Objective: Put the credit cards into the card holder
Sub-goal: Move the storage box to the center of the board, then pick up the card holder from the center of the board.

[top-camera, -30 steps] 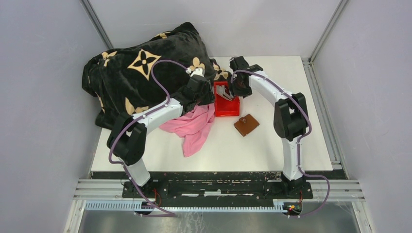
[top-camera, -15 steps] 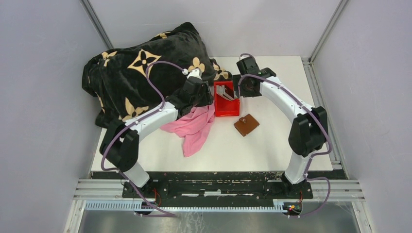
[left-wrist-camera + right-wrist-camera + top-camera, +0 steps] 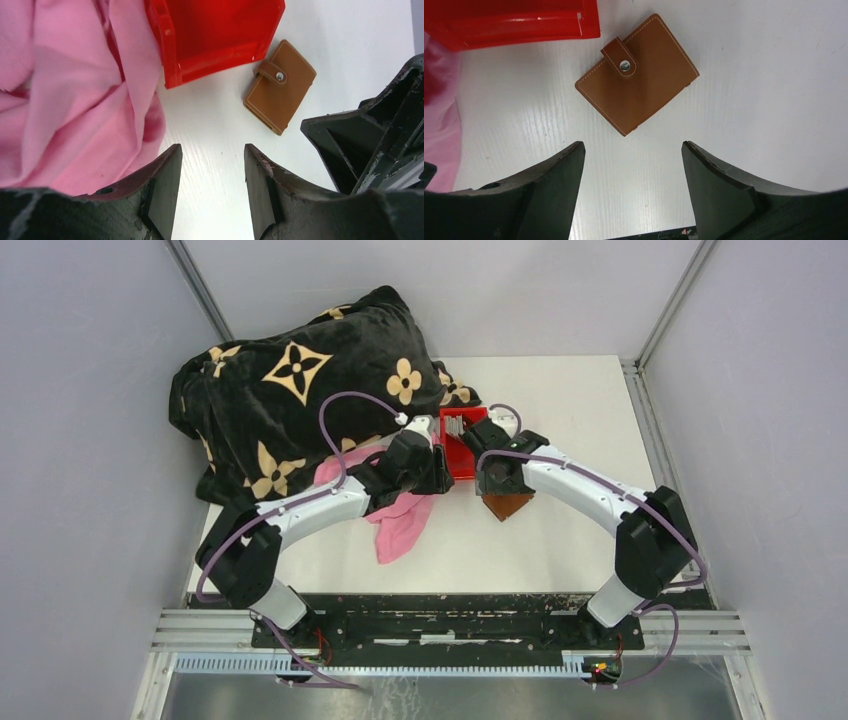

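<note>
Just beside the red bin (image 3: 462, 462), off its near right corner, the card holder (image 3: 638, 75) lies flat on the white surface (image 3: 749, 100). It is shut, with its strap snapped down over the front by a metal stud. It sits askew to the bin's wall and does not touch it.

My right claw (image 3: 633, 147) hangs over the surface on the near side of the bin, just short of the holder. Its two fingers are spread wide with nothing between them. My left claw (image 3: 212, 150) hovers off the bin's near left corner, fingers apart as well but less widely. It is empty; only bare surface shows in the gap.

The credit cards (image 3: 457, 425) stand on edge in the far end of the bin, a small grey bunch; I cannot tell how many. A pink cloth (image 3: 75, 90) lies crumpled against the bin's left wall. Beyond the bin's left side, a black blanket (image 3: 290, 390) with tan flower shapes is heaped.
</note>
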{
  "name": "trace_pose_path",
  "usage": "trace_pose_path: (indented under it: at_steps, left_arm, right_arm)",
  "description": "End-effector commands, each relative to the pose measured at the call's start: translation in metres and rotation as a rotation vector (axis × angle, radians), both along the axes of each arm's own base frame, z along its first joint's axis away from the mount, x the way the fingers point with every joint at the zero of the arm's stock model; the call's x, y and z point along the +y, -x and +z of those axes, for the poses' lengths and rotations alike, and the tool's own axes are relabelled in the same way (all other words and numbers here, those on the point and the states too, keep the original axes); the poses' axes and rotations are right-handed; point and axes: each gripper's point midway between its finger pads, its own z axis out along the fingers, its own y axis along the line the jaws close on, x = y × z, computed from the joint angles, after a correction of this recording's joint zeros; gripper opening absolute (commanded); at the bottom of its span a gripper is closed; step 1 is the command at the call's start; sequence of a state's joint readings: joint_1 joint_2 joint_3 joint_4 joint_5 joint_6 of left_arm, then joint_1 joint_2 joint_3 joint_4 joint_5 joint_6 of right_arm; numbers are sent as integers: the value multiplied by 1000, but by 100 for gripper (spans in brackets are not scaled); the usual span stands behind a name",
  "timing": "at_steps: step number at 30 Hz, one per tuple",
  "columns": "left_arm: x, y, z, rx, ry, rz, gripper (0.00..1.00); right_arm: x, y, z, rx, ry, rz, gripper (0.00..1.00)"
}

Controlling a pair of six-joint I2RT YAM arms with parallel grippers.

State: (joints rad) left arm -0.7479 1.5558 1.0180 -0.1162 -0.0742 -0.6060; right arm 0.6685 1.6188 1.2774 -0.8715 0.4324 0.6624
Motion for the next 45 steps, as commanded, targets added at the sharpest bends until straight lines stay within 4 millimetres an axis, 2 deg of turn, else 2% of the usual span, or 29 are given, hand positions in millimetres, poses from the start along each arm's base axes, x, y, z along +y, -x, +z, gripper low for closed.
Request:
trace_pose_path:
  at_steps: [1,8,21,32,40,45]
  left_arm:
    - [-10,6,20,-39,80,-20,56]
    - [2,22,10,-21,77,-21,56]
    - [11,42,-2,-7,100,-56,55]
    - [10,45,-5,-10,99,-81,55]
    - [7,44,-7,-2,98,-84,55]
    - [6,43,-7,2,104,-78,55]
  right_arm:
    - [5,4,-2,-50,27,-89,78]
    - [21,-7,-23,-26,113,-110,80]
    - [28,-35,-42,-50,215,-156,80]
    - [15,-35,-63,-54,306,-179,77]
    - [-1,-28,-70,-60,367,-170,66]
    - [-10,-17,-76,-41,377,-158,54]
